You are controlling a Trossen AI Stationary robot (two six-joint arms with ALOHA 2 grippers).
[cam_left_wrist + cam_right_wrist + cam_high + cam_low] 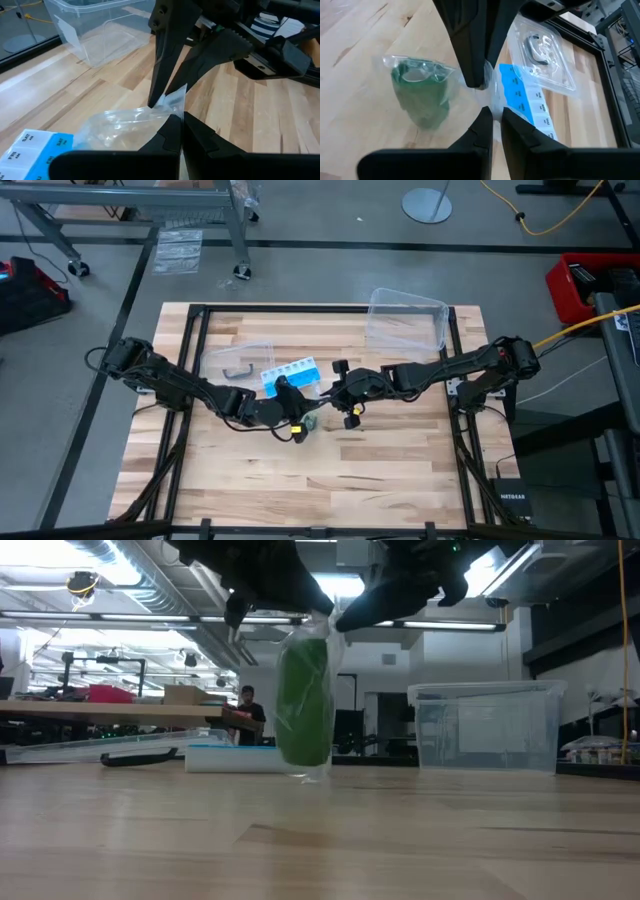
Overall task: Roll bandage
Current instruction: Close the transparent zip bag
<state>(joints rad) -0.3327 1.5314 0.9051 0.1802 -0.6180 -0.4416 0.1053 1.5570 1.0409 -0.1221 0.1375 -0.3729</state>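
A pale wooden worktop (330, 470) with a dark metal frame fills the high view, set on a grey floor. In the low view the room behind shows ceiling ducts, strip lights, long benches and a person (250, 712) standing far off.

On the worktop lie a clear plastic box (405, 320) toward the far right, a blue and white pill organizer (289, 374) near the middle, and a flat clear tray (236, 360) beside it holding a small dark bent piece.

The two dark arms reach in from either side and meet at the middle. The left end effector (297, 423) and the right end effector (343, 402) are close together, both at the top of a small clear plastic bag (306, 705). The left end effector's fingers (172, 135) are clenched, pinching the bag's top edge. The right end effector's fingers (490, 127) are also nearly closed, clamped on a thin fold of the bag's clear plastic.

The bandage (304, 715), rolled green fabric, sits inside the bag, which hangs upright between the end effectors with its bottom at or just above the worktop, in front of the pill organizer.
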